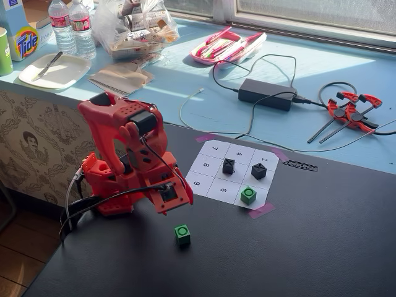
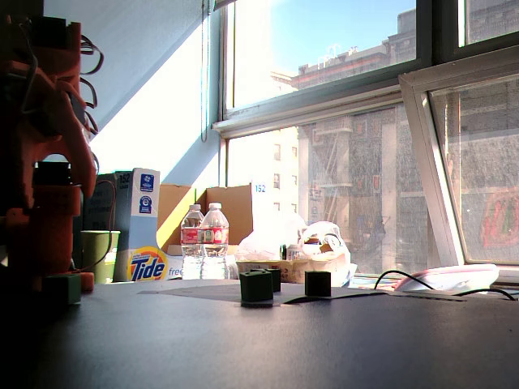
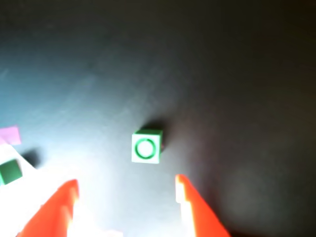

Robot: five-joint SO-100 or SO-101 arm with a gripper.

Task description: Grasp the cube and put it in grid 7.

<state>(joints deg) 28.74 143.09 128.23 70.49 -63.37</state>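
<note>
A green cube [image 1: 182, 234] with a dark mark on top sits alone on the black table, off the paper grid. In the wrist view the cube [image 3: 146, 147] lies just ahead of my open, empty gripper [image 3: 127, 179], between the lines of its red fingers [image 3: 195, 210]. In a fixed view my gripper [image 1: 172, 204] hangs above and left of this cube. A second green cube [image 1: 248, 195] stands on the grid's near right corner cell. Grid 7 [image 1: 211, 149] is the far left corner cell and is empty. The low fixed view shows the lone cube [image 2: 62, 288] beside the arm.
Two black cubes [image 1: 228, 165] [image 1: 258, 171] stand on the grid's middle row. Pink tape [image 1: 261, 210] holds the paper's corners. The red arm base [image 1: 108, 179] is at the table's left edge. Cables, a power brick [image 1: 267, 94] and clamps lie on the blue counter behind.
</note>
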